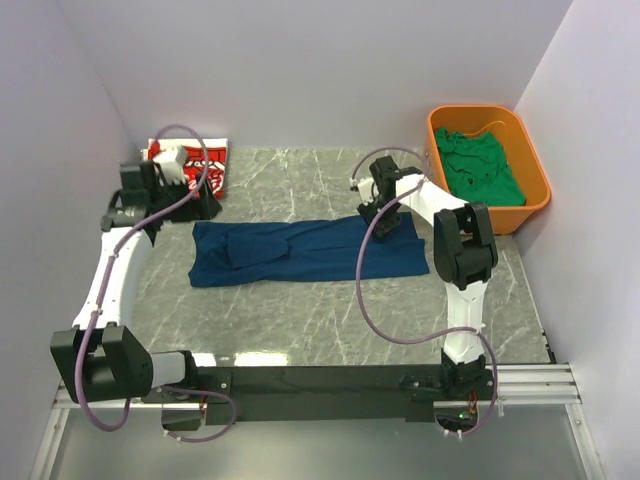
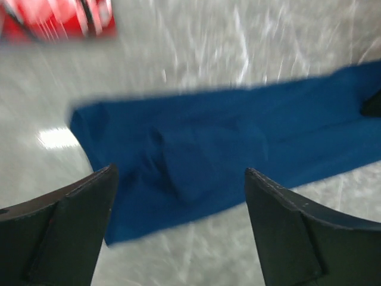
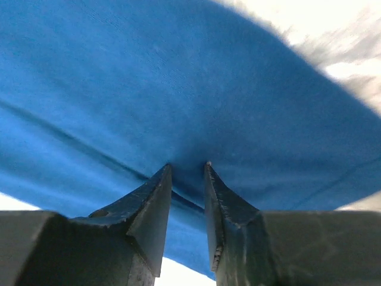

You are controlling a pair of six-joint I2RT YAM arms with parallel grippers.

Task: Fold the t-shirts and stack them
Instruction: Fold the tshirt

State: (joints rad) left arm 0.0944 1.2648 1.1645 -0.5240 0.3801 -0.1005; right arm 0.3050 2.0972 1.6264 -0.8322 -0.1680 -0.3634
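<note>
On the grey marble desk lies a navy blue cloth t-shirt. My right jaws are part open just over it; left jaws released.

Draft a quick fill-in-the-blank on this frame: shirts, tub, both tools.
1. The green cloth t-shirt lies ____ the orange plastic tub.
2. The left tool has its jaws ____, with nothing between them.
3. The right tool is part open over the blue cloth t-shirt towards its ____ end.
4. The red cloth t-shirt with white print lies at the table's far ____ corner.

Missing words: inside; open; right; left.
</note>
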